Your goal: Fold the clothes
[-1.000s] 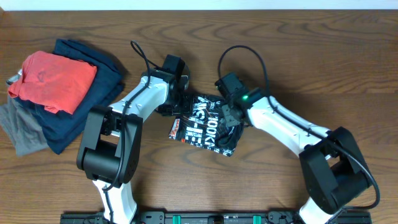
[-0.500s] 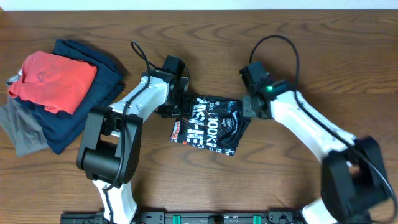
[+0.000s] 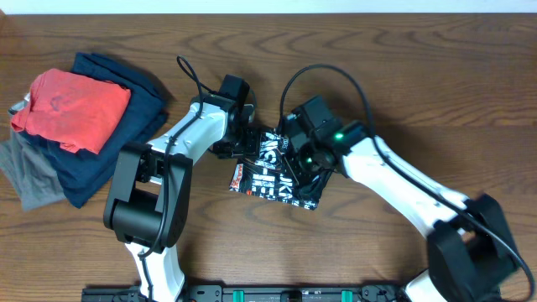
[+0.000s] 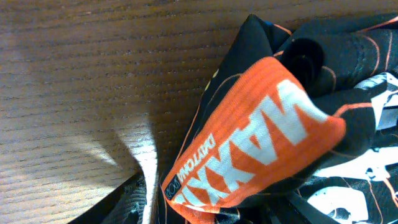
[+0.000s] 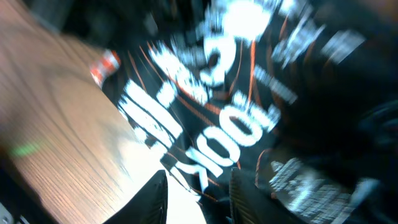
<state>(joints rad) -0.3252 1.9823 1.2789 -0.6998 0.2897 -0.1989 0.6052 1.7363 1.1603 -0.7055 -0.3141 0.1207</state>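
The black jersey [image 3: 264, 183] was laid mostly flat, with some folds, near the middle of the brown desk [image 3: 377, 67], between the two arms. The right gripper [image 3: 304, 164] was held over its right half, and its fingers [image 5: 155, 199] were seen spread apart, though that view was blurred. The left gripper [image 3: 245, 144] was pressed against the jersey's left edge, where an orange patch [image 4: 261, 143] with white letters was folded up. This gripper was about half open. Far off to the left, a red shirt [image 3: 80, 105] was stacked on a navy cloth [image 3: 126, 159] and a grey cloth [image 3: 29, 180].
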